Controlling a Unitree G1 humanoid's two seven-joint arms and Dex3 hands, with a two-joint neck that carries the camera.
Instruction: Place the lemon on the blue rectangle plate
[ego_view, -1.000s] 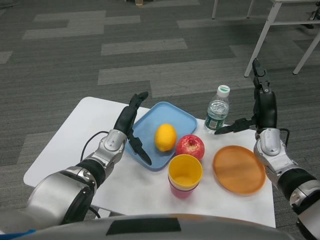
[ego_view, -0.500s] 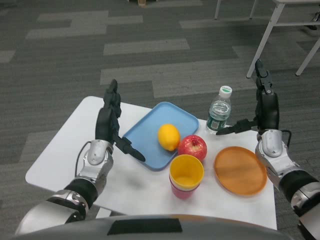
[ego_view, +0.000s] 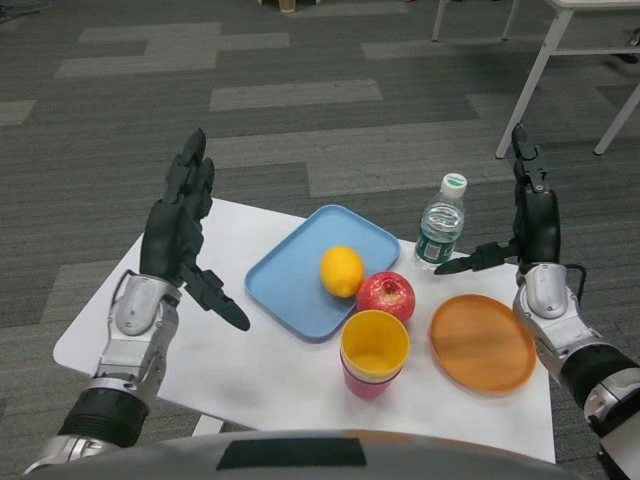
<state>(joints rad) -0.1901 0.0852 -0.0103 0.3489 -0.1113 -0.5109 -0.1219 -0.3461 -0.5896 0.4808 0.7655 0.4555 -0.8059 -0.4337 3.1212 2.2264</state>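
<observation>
**Lemon on the blue plate, both hands raised and empty**

Left of the blue rectangle plate (ego_view: 300, 275) we see our left hand (ego_view: 180, 235) lifted above the white table (ego_view: 110, 320), fingers straight and pointing up, thumb stretched out toward the plate; it holds nothing and touches nothing. The plate itself lies flat on the table, turned at an angle.

On the plate, toward its right side, we find the lemon (ego_view: 342, 271), resting inside the rim. Just right of the plate, touching the lemon or very nearly so, sits a red apple (ego_view: 386, 297) on the table. In front of the plate's near right corner stands a yellow cup (ego_view: 374, 347) nested in a pink one, open end up.

Behind the apple and beyond the plate's right edge, a clear water bottle (ego_view: 438, 222) with a white cap stands upright. Further right of the plate lies a round orange plate (ego_view: 482, 343), bare. Farthest from the blue plate, our right hand (ego_view: 530, 225) hangs over the table's right side, fingers extended upward and the thumb reaching out toward the bottle without touching it; this hand too grips nothing.
</observation>
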